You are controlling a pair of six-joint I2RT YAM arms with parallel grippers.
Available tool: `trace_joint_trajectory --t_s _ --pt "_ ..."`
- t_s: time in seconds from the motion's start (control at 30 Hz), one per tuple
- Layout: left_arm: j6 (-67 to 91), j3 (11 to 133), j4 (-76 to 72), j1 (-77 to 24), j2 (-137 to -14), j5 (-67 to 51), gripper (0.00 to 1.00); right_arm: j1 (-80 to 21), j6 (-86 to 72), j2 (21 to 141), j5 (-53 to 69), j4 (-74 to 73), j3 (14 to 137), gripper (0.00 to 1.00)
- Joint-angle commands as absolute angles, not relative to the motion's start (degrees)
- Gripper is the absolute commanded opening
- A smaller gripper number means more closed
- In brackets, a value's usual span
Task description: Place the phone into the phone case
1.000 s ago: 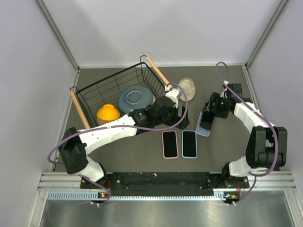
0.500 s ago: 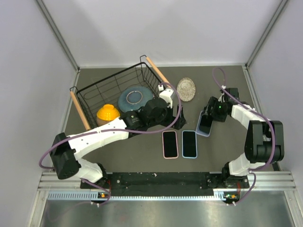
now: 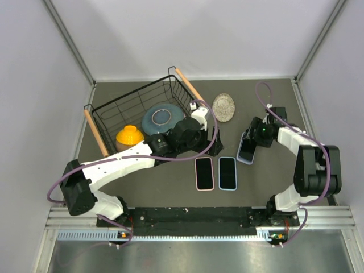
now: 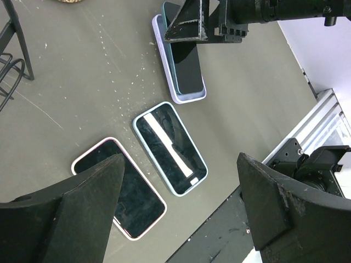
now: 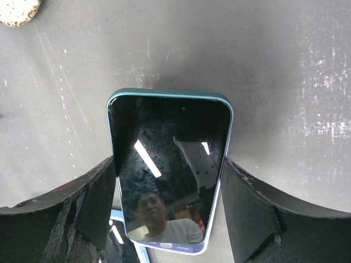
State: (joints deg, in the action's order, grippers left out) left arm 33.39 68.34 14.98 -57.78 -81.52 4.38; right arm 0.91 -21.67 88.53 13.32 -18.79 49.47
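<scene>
The phone (image 5: 170, 164), dark-screened with a teal rim, lies partly in a lilac phone case (image 4: 189, 98) at the table's right middle (image 3: 247, 149). In the left wrist view the phone (image 4: 184, 66) overhangs the case's far end. My right gripper (image 5: 169, 170) is shut on the phone, one finger pressed against each long side; from above it (image 3: 248, 145) sits over the phone's far half. My left gripper (image 3: 216, 136) hangs open above the table left of it, with nothing between its fingers (image 4: 93, 186).
Two cased phones lie side by side near the front, one pink-rimmed (image 3: 204, 173) and one light blue (image 3: 227, 173). A black wire basket (image 3: 114, 111) at back left holds a blue plate (image 3: 162, 118) and a yellow bowl (image 3: 129, 136). A speckled round dish (image 3: 224, 107) lies behind.
The left arm has swung its elbow to the left and its gripper has drawn slightly back and left. The right gripper has moved down a little with the phone, which has come further into the case.
</scene>
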Motion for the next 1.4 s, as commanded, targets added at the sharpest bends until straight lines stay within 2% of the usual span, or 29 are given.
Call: trace_joint_trajectory --t_s 0.0,0.27,0.57,0.8,1.37 --pt "34.3 68.0 12.6 -57.7 -81.7 4.5 0.89 -1.2 -19.8 87.0 12.0 -19.4 50.1 0.65" --pt "34.3 68.9 11.6 -57.8 -81.9 4.4 0.89 -1.8 -19.4 85.2 11.8 -23.6 51.5 0.74" --pt "34.5 67.7 11.6 -57.7 -80.9 4.6 0.89 -4.0 -20.7 84.9 8.9 -24.5 49.8 0.74" --pt "35.0 66.1 11.7 -57.8 -79.2 5.4 0.89 -4.6 -20.8 84.8 7.8 -26.7 51.6 0.69" --pt "35.5 65.2 11.3 -57.8 -78.9 5.2 0.89 -7.1 -19.0 86.0 4.2 -30.9 52.7 0.72"
